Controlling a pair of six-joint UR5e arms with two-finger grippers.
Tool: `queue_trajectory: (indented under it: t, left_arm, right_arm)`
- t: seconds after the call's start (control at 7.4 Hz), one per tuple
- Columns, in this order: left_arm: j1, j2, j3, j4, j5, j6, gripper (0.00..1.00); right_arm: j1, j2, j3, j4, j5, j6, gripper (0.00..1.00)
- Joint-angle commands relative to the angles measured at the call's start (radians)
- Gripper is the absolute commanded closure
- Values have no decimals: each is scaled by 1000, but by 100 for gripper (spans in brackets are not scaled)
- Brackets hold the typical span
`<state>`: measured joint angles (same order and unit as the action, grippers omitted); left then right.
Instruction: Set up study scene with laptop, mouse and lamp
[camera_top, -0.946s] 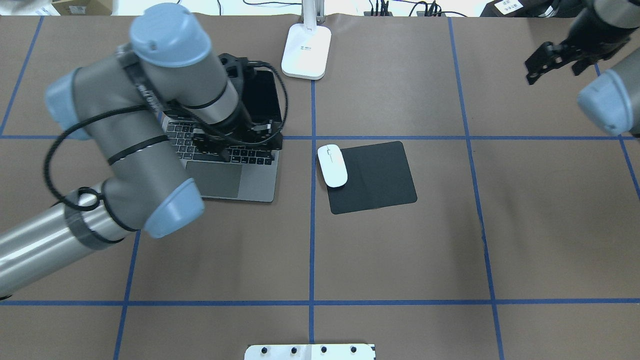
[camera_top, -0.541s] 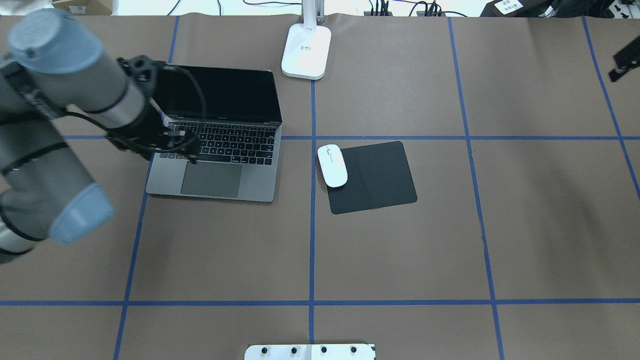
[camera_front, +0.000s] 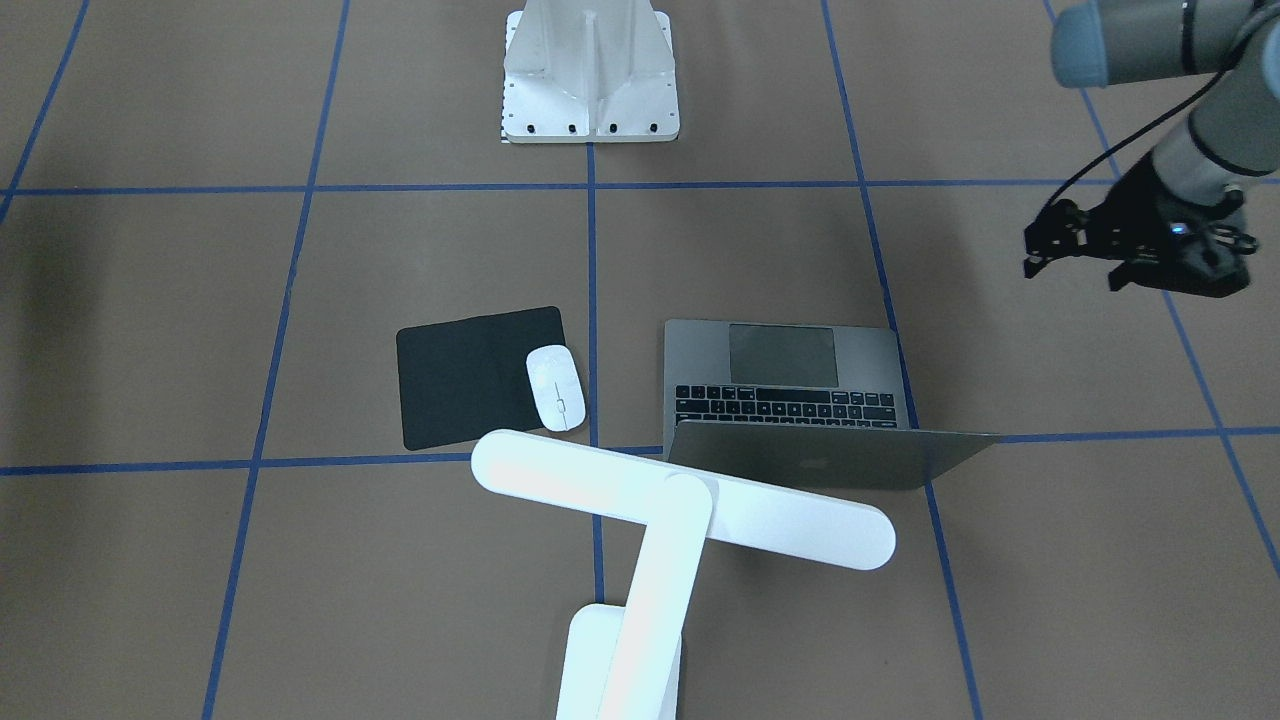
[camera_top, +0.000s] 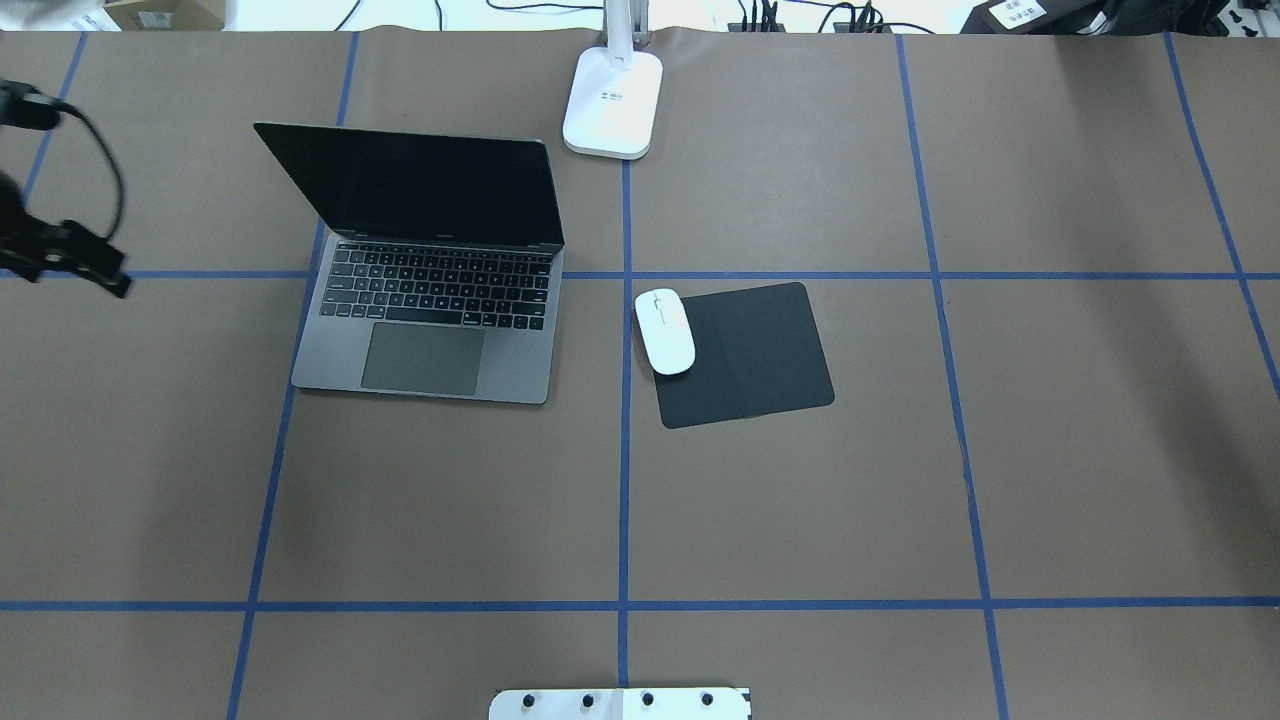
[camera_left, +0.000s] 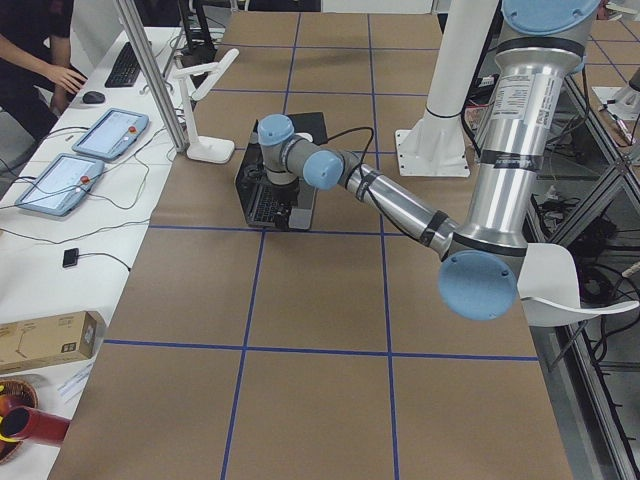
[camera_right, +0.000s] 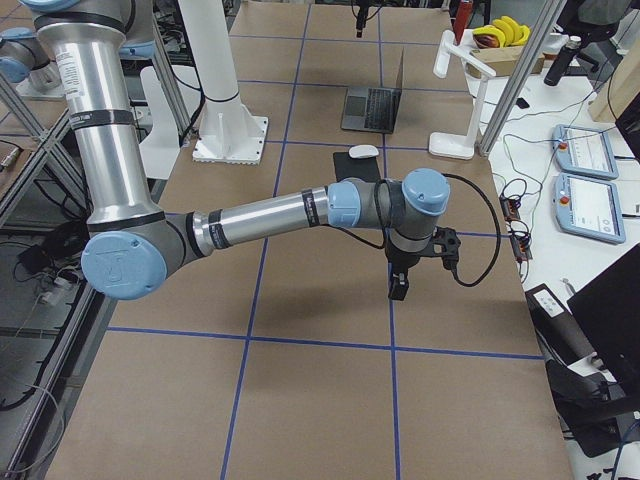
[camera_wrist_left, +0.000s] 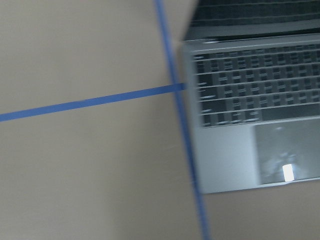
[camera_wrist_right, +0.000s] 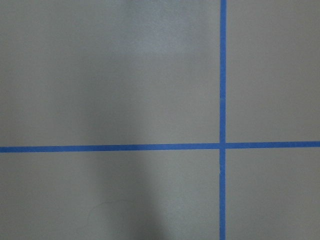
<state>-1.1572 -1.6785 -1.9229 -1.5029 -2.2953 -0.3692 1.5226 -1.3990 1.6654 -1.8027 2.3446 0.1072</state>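
The laptop stands open at the left centre, its screen dark; its lid faces the front-facing view. The white mouse lies on the left edge of the black mouse pad. The lamp's base stands at the far edge, with its bar head over the table. My left gripper hovers left of the laptop, its jaws apart and empty. The left wrist view shows the laptop's corner, blurred. My right gripper shows only in the exterior right view, and it is open.
The white bolted pedestal stands at the near edge, seen in the overhead view too. Blue tape lines mark a grid on the brown table. The right wrist view shows only the table and a tape crossing.
My left arm has swung away from over the laptop's keyboard to the far left. My right arm has gone out of the overhead view at the right. Laptop, mouse and lamp have not moved.
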Motion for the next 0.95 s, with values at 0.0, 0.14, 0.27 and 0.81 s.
queue_trajectory:
  t: [0.0, 0.14, 0.27, 0.81]
  left_arm:
    - [-167, 94, 82, -2, -74, 242, 0]
    - [-221, 130, 117, -2, -96, 336, 0]
    - [-251, 166, 122, -2, -124, 351, 0]
    - [-263, 195, 122, -2, -127, 349, 0]
  right_arm:
    - [4, -8, 5, 0, 1, -1, 0]
    - [4, -8, 5, 0, 1, -1, 0]
    - [4, -9, 5, 0, 1, -1, 0]
    - [4, -12, 7, 0, 1, -3, 0]
